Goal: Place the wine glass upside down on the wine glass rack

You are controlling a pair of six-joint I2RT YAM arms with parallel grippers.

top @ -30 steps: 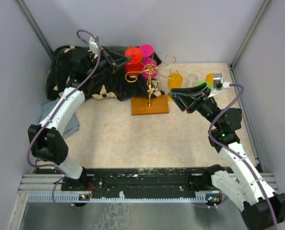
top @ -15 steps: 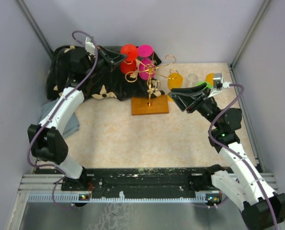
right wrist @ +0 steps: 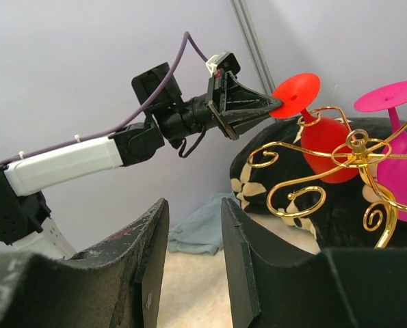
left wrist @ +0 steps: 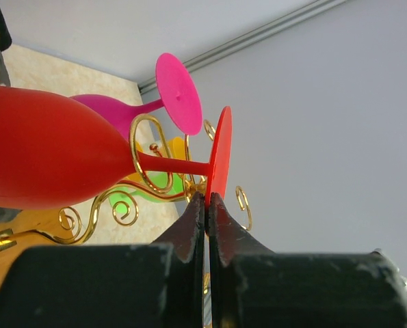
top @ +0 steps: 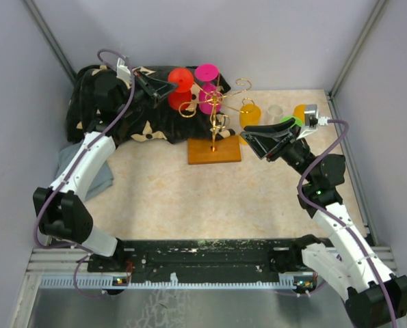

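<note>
**One red glass nearly hung, foot pinched by the left arm**

Starting on the left: left gripper (left wrist: 206,201) is closed down to a sliver on the rim of the red glass (left wrist: 46,160) foot, nothing else in it. Glass is bowl-down and tilted at the far left side of the rack (top: 214,152), with its stem threaded through a gold curl and its foot above the wire. I'd say the job here is letting it settle. Ease the foot down till the curl takes the weight, then open just a crack and back straight out along the fingers so the disc doesn't get flicked. Can't tell whether the foot sits on the wire already.

Room-wise, black cloth (top: 94,102) is heaped under the arm and the wall is close behind, so pulling back toward the left looks like the safest way out. Pink glass (top: 206,73) hangs just beside the red one, feet nearly touching, so no sideways swing. Further right, right gripper (right wrist: 193,205) hovers partly open and empty, near the rack but apart from it
</note>
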